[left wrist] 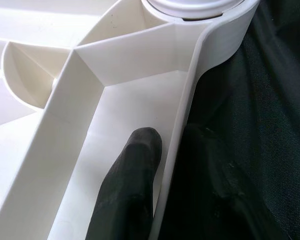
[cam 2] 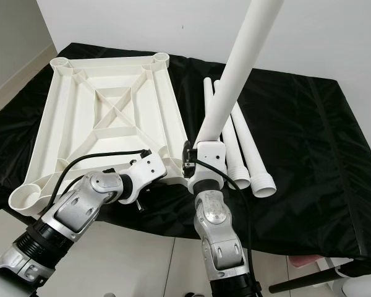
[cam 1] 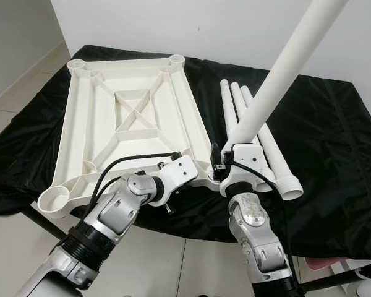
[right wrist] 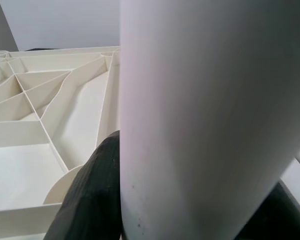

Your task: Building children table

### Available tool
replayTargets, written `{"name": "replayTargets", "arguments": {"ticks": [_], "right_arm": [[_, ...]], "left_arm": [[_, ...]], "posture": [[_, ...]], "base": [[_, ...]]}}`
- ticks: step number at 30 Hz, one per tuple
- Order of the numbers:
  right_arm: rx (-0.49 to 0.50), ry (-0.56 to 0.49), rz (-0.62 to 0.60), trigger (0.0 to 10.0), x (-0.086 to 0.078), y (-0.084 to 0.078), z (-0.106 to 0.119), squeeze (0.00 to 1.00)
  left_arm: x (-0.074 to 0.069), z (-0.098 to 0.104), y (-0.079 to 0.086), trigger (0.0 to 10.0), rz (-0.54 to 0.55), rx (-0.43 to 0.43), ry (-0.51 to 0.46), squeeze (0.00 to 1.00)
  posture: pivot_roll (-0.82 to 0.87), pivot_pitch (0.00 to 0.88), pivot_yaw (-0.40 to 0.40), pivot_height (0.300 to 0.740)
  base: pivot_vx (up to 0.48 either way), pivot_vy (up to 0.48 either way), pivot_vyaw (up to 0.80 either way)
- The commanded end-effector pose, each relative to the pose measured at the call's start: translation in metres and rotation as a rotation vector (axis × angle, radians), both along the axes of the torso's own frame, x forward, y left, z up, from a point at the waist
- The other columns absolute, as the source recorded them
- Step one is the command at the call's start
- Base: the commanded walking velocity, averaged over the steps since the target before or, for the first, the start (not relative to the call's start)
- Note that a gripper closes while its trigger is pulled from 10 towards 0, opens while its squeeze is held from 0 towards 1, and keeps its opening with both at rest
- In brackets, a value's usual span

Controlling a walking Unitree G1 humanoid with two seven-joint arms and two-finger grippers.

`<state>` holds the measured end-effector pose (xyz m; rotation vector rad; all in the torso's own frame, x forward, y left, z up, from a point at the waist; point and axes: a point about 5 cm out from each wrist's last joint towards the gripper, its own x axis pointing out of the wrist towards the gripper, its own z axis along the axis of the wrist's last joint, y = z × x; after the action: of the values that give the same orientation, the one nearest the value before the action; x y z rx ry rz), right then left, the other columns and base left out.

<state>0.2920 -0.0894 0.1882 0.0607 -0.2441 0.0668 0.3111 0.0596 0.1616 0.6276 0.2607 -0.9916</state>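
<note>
1 leg [cam 1: 284, 68] runs out of frame; right pincer [cam 1: 238, 162] hides its base.

Black cloth [cam 1: 334, 142], tiled floor [cam 1: 161, 260]

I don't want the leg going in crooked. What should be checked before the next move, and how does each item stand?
1. Right gripper shut on the table leg: ok.
2. Left gripper clamps the tabletop rim, one finger inside, one outside: ok.
3. Leg's foot at the near right corner socket: ok.
4. Leg fully seated: cannot tell.
5. Leg upright: not ok, it tilts.
6. Three spare legs lie aside on the black cloth: ok.
</note>
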Motion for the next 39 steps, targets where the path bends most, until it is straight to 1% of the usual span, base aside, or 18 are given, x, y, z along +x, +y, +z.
{"name": "replayTargets", "arguments": {"ticks": [1,4,8,10,12,14,16,18,21,22,26,29,32,38,39], "right_arm": [[-0.006,0.012,0.02,10.0,0.003,0.0,-0.002,0.0],[-0.011,0.018,0.032,10.0,0.005,-0.001,-0.002,0.0],[-0.065,0.042,0.145,10.0,0.014,-0.01,-0.001,0.0],[-0.07,0.042,0.154,10.0,0.016,-0.013,0.0,0.0],[-0.093,0.041,0.208,10.0,0.019,-0.018,0.002,0.0],[-0.092,0.042,0.217,10.0,0.02,-0.019,0.003,0.0],[-0.096,0.033,0.272,10.0,0.02,-0.023,0.005,0.0],[-0.096,0.033,0.272,10.0,0.02,-0.023,0.005,0.0],[-0.092,0.009,0.35,10.0,0.019,-0.028,0.01,0.0],[-0.099,-0.005,0.409,10.0,0.019,-0.033,0.012,0.0],[-0.108,-0.011,0.447,10.0,0.018,-0.038,0.013,0.0],[-0.132,-0.021,0.496,10.0,0.017,-0.046,0.013,0.0],[-0.138,-0.02,0.504,10.0,0.018,-0.053,0.011,0.0],[-0.15,-0.017,0.555,10.0,0.017,-0.055,0.009,0.0],[-0.145,-0.011,0.579,10.0,0.017,-0.054,0.007,0.0]], "left_arm": [[-0.006,-0.001,-0.008,10.0,-0.066,0.003,0.015,0.0],[-0.006,-0.001,-0.008,10.0,-0.065,0.004,0.014,0.0],[-0.006,-0.001,-0.008,10.0,-0.064,0.002,0.017,0.0],[-0.007,-0.001,-0.008,10.0,-0.063,0.001,0.018,0.0],[-0.007,-0.002,-0.008,10.0,-0.061,0.001,0.02,0.0],[-0.007,-0.002,-0.007,10.0,-0.059,0.0,0.021,0.0],[-0.007,-0.002,-0.007,10.0,-0.055,0.0,0.021,0.0],[-0.007,-0.002,-0.007,10.0,-0.055,0.0,0.021,0.0],[-0.006,-0.002,-0.006,10.0,-0.051,-0.001,0.021,0.0],[-0.007,-0.002,-0.005,10.0,-0.048,-0.002,0.021,0.0],[-0.006,-0.002,-0.005,10.0,-0.044,-0.004,0.021,0.0],[-0.006,-0.003,-0.005,10.0,-0.041,-0.006,0.025,0.0],[-0.006,-0.003,-0.004,10.0,-0.043,-0.004,0.026,0.0],[-0.006,-0.003,-0.004,10.0,-0.044,0.002,0.025,0.0],[-0.006,-0.003,-0.004,10.0,-0.043,0.001,0.025,0.0]], "posture": [[-0.09,0.137,-0.012,0.74],[-0.09,0.139,-0.012,0.74],[-0.1,0.151,-0.012,0.74],[-0.1,0.152,-0.012,0.74],[-0.1,0.156,-0.014,0.74],[-0.1,0.156,-0.014,0.74],[-0.1,0.156,-0.014,0.74],[-0.1,0.156,-0.014,0.74],[-0.1,0.16,-0.017,0.74],[-0.1,0.161,-0.015,0.74],[-0.1,0.163,-0.014,0.74],[-0.1,0.164,-0.01,0.74],[-0.1,0.165,-0.009,0.74],[-0.1,0.163,-0.008,0.74],[-0.1,0.164,-0.008,0.74]], "base": [[0.0,0.0,0.0],[0.0,0.0,0.0],[0.0,0.0,0.0],[0.0,0.0,0.0],[0.0,0.0,0.0],[0.0,0.0,0.0],[0.0,0.0,0.0],[0.0,0.0,0.0],[0.0,0.0,0.0],[0.0,0.0,0.0],[0.0,0.0,0.0],[0.0,0.0,0.0],[0.0,0.0,0.0],[0.0,0.0,0.0],[0.0,0.0,0.0]]}}
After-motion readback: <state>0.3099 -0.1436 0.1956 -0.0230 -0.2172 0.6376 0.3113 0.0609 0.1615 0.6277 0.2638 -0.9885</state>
